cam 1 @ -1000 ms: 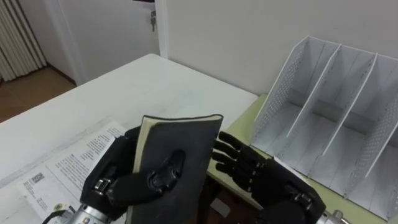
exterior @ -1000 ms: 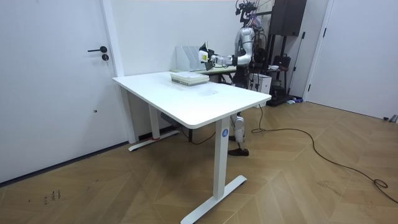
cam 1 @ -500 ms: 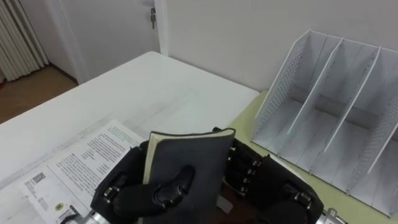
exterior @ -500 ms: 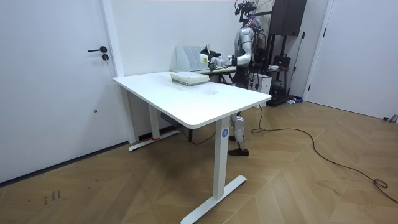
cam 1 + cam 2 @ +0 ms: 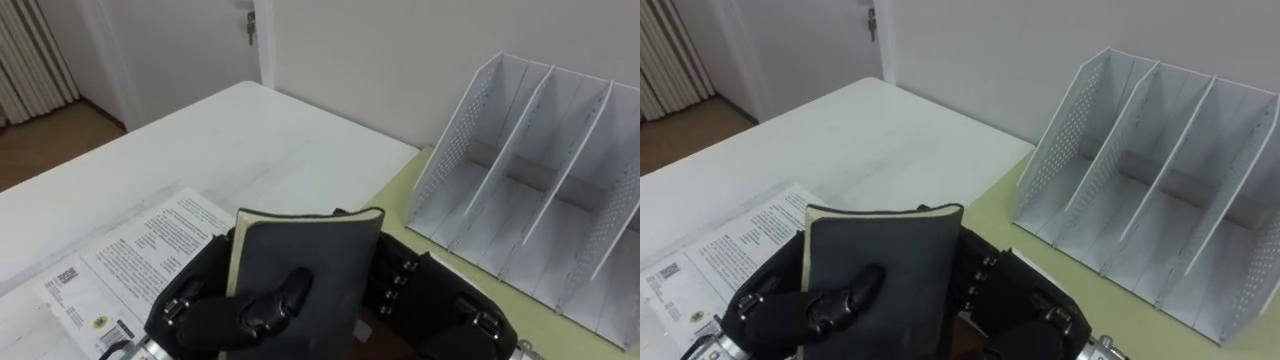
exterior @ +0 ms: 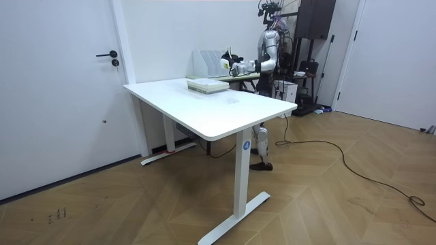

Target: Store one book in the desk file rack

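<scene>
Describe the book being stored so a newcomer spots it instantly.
Over the white desk, left of the slotted file rack, the left hand grips the book upright. Its plain dark cover sets it apart from the printed white pages lying flat.

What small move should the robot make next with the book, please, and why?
Probably close the right hand on the book, so that the left can let go: the left hand grips it upright, the right hand is beside it, and the rack's slots stand empty, off to the right.
</scene>
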You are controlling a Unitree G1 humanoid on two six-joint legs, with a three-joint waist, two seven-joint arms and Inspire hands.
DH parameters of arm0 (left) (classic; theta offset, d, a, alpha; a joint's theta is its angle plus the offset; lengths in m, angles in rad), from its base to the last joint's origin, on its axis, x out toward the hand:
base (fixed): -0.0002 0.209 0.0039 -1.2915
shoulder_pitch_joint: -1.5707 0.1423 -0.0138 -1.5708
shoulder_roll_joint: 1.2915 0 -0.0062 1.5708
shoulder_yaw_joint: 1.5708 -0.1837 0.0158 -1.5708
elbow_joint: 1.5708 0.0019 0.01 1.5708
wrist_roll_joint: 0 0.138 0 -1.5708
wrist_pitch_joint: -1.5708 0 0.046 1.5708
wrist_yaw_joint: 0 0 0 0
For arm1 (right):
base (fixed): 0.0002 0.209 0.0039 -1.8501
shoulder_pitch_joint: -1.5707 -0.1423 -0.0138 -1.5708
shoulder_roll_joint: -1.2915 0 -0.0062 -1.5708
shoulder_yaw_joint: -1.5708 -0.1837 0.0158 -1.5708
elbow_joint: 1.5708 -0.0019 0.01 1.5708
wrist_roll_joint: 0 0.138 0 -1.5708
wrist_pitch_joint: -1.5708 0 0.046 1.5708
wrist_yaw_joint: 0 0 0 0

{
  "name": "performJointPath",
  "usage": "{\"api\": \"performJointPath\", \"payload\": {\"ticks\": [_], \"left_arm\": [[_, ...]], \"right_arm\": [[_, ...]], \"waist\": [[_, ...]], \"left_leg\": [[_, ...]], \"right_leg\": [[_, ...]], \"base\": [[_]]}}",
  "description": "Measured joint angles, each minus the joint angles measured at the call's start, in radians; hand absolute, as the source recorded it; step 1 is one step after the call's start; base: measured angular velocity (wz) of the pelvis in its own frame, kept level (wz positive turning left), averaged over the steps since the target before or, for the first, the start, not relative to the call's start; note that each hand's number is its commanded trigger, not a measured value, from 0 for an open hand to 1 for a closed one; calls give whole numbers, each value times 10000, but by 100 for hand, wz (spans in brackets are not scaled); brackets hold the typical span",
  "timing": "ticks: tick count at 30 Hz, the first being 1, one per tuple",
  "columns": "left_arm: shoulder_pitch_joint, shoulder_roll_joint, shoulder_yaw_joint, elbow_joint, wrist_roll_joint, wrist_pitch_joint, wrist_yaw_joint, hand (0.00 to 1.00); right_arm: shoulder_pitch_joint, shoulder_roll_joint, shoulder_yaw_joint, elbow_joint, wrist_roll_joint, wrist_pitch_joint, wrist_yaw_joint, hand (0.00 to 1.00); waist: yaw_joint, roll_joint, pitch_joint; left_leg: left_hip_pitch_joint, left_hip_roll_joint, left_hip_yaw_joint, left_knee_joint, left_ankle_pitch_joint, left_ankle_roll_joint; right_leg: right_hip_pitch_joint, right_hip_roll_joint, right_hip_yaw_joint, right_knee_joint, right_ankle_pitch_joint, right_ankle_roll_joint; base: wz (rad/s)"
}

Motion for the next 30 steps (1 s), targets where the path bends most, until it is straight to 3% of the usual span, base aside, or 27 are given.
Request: {"api": "performJointPath", "payload": {"ticks": [4,9,12,24,25,26,30], "left_arm": [[0,66,-17,0,-106,15,-348,100],[0,367,-491,-29,-123,148,-1008,100],[-3,578,-538,-29,-149,182,-1075,100],[-11,846,-600,-29,-518,220,-1192,100],[-11,846,-602,-29,-518,220,-1192,92],[-11,854,-602,-29,-518,220,-1191,0],[-11,941,-606,-29,-517,220,-1166,0]], "right_arm": [[5,-3,101,0,13,17,0,100],[10,1,433,95,51,149,-31,100],[23,-10,580,159,68,154,-25,100],[33,-80,930,201,479,116,-9,100],[33,-84,930,201,479,115,-9,100],[33,-86,932,210,478,111,-9,100],[33,-88,1001,280,478,65,-9,100]], "waist": [[11,0,0],[34,2,1],[10,19,3],[-36,126,-32],[-37,126,-32],[-44,126,-31],[-64,128,-29]], "left_leg": [[11,1,1,13,0,0],[127,-6,0,14,-1,-1],[135,7,-11,11,-31,-5],[145,26,-31,19,-100,-7],[145,25,-31,19,-100,-7],[142,24,-31,18,-100,-7],[121,24,-35,16,-102,-5]], "right_leg": [[5,-2,29,19,0,0],[159,-13,-2,-29,-4,6],[163,0,-14,-12,-4,6],[207,15,-50,-20,-8,13],[207,14,-49,-21,-8,14],[210,13,-26,-21,-10,16],[226,17,-19,-22,-12,19]], "base": [[0],[1],[0],[0],[0],[0],[0]]}}
